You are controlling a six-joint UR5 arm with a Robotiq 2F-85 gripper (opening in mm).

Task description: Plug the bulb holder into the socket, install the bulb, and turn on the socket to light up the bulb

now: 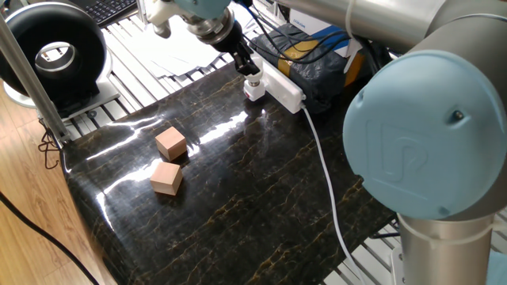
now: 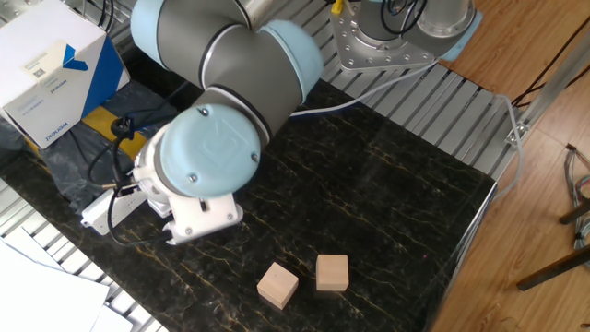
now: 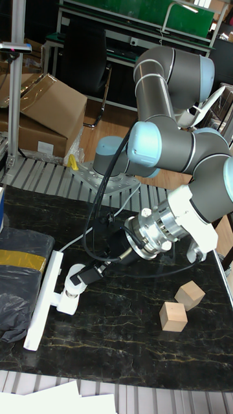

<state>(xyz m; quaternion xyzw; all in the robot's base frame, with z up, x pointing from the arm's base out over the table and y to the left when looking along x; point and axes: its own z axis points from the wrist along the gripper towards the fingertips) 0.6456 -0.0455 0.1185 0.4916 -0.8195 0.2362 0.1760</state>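
Tool (image 3: 81,276) gripping bulb (image 3: 75,279) over bulb holder (image 3: 65,301); holder beside socket (image 3: 43,301)

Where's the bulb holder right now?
In the tall fixed view, the bulb holder sits low left, against the socket, beside the gripper.
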